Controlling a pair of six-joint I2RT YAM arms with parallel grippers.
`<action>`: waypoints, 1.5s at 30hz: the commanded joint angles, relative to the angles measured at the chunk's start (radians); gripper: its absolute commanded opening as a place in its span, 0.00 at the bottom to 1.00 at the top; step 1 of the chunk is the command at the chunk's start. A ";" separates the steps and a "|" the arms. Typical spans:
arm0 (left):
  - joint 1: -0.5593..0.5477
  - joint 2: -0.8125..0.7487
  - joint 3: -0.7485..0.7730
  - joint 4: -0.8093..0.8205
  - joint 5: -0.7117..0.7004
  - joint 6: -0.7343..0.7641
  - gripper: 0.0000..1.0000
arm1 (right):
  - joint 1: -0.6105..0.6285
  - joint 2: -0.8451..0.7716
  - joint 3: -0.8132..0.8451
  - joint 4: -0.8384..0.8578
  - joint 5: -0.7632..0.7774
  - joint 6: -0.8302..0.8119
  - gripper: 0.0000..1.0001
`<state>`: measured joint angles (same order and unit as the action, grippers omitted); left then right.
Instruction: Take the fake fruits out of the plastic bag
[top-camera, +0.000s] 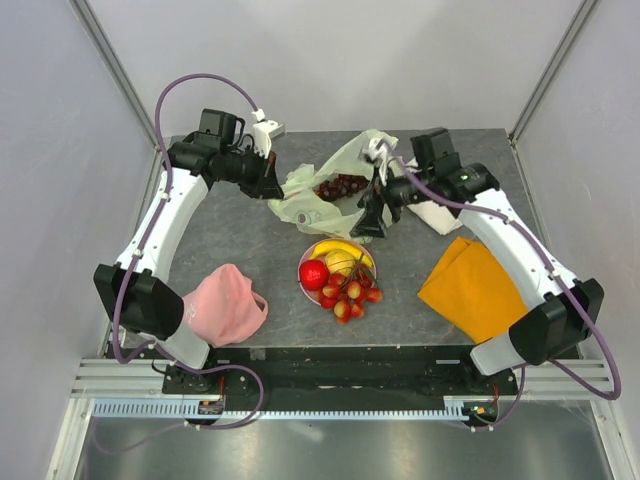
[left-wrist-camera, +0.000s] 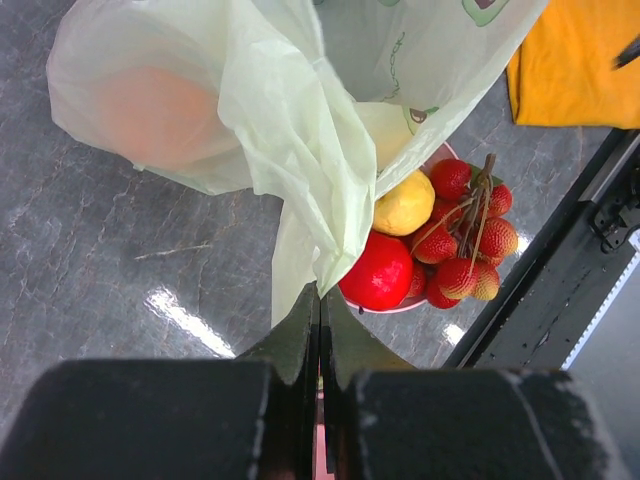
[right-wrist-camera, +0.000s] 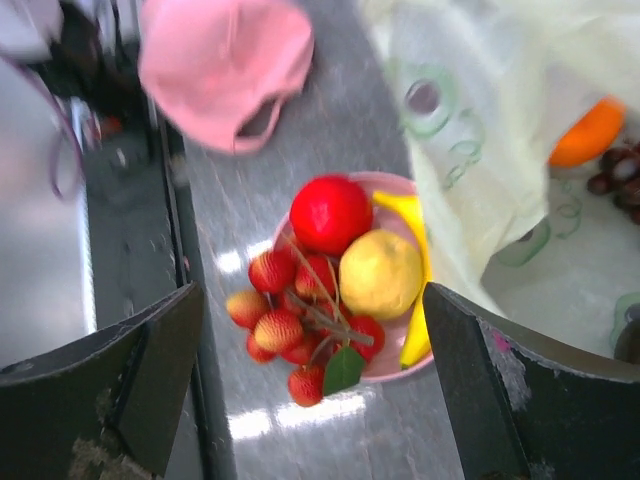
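Plastic bag (top-camera: 300, 205): one is showing.
Fake fruits (top-camera: 341, 262): six are showing in all, counting each bunch as one.
Red apple (top-camera: 313, 274): one is showing.
Banana (top-camera: 338, 248): one is showing.
Round yellow fruit (right-wrist-camera: 380, 272): one is showing.
Berry cluster (top-camera: 350, 297): one is showing, its berries overlapping too much for a sure count.
Green leaf (right-wrist-camera: 343, 370): one is showing on that cluster.
Grape bunch (top-camera: 340, 186): one is showing, its grapes blurring together.
Orange (right-wrist-camera: 587, 135): one is showing.
Pink plate (right-wrist-camera: 388, 368): one is showing.
Pink cap (top-camera: 225, 304): one is showing.
Orange cloth (top-camera: 475, 288): one is showing.
White cloth (top-camera: 437, 215): one is showing.
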<state>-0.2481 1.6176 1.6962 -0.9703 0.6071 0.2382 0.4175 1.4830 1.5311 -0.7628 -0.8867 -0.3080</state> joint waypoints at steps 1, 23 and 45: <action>-0.002 0.004 0.043 0.010 0.034 0.019 0.01 | 0.110 -0.039 -0.169 -0.202 0.118 -0.408 0.98; -0.003 -0.117 -0.085 0.010 0.066 0.004 0.02 | 0.445 -0.170 -0.419 0.217 0.499 -0.642 0.98; -0.002 -0.160 -0.158 -0.059 0.043 -0.010 0.02 | 0.004 0.271 -0.104 0.287 0.546 -0.137 0.56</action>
<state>-0.2489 1.5093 1.4868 -0.9928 0.6502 0.1993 0.4133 1.8553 1.5120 -0.4709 -0.4084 -0.4648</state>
